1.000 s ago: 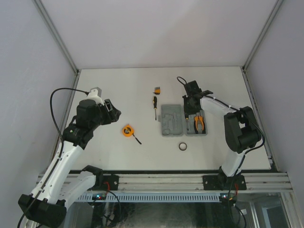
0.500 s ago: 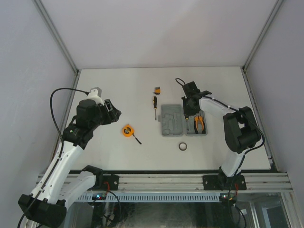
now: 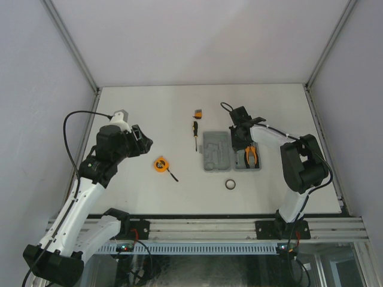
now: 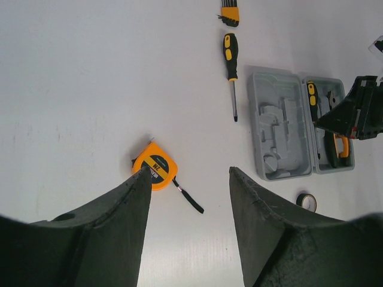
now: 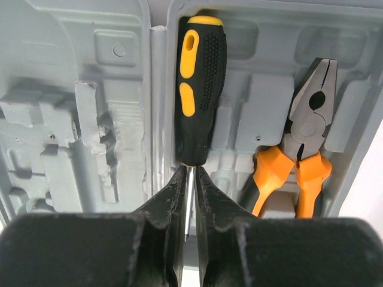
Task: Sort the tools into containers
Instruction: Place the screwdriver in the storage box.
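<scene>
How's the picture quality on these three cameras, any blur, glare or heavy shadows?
Top view: even, soft light on the white table, faint shadows, no glare. Left wrist view: the dark left fingers at the bottom look soft-edged, the tape measure sharp. Right wrist view: the right fingers are blurred and dim, the screwdriver handle crisp.

Grey case [image 3: 214, 153] open; pliers [image 5: 302, 149], 1 screwdriver [image 5: 197, 84] in recesses.
</scene>
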`<state>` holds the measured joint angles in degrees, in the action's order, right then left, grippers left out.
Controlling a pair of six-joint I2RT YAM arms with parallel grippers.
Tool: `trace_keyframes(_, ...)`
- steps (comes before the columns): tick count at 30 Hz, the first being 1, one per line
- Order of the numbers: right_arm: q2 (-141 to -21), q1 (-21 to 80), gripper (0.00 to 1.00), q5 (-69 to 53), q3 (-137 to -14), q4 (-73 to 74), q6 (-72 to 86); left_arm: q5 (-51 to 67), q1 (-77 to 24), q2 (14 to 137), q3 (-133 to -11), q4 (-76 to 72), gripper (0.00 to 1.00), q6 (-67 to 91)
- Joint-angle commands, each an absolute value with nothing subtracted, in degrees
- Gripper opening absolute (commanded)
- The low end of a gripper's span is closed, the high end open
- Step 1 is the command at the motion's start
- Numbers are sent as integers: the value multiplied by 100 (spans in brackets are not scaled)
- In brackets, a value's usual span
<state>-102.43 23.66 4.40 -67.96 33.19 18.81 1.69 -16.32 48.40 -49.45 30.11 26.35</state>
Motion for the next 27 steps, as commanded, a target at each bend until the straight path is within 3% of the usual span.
trace_keyframes(1,-10139,2380,8,423,-6804,3152,1904,212,-1584,4805,-4834,2778,59,2651)
trace_keyframes(13,-9690,2286,10,490,-6806,2947,1894,216,-1575,4817,-4835,2786,59,2654)
trace_keyframes(27,-10065,2133,11,273,-6829,2753,1837,213,-1578,4829,-4834,2785,59,2659)
